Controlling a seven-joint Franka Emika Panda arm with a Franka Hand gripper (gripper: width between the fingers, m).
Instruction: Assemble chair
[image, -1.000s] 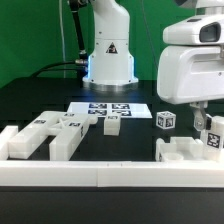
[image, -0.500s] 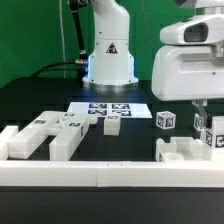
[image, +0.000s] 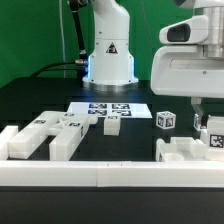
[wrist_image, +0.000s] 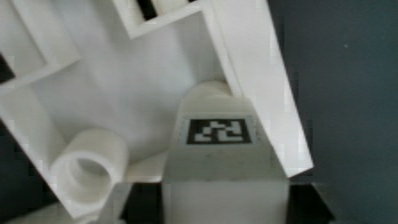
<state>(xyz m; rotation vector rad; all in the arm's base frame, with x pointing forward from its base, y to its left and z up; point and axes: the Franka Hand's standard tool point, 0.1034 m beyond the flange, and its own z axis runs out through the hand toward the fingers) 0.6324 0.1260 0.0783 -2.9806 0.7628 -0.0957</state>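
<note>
Hand (image: 203, 123) hovers over a white chair part (image: 183, 152).

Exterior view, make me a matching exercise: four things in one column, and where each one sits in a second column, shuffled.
Things:
1. marker board
2. cube
3. slabs
4. arm base

Places:
A. grouped at the exterior view's left
B. lying flat in the middle
C. at the back, behind the marker board
D. standing alone, just to the exterior view's right of the marker board

Pairs: 1-B, 2-D, 3-A, 4-C
</note>
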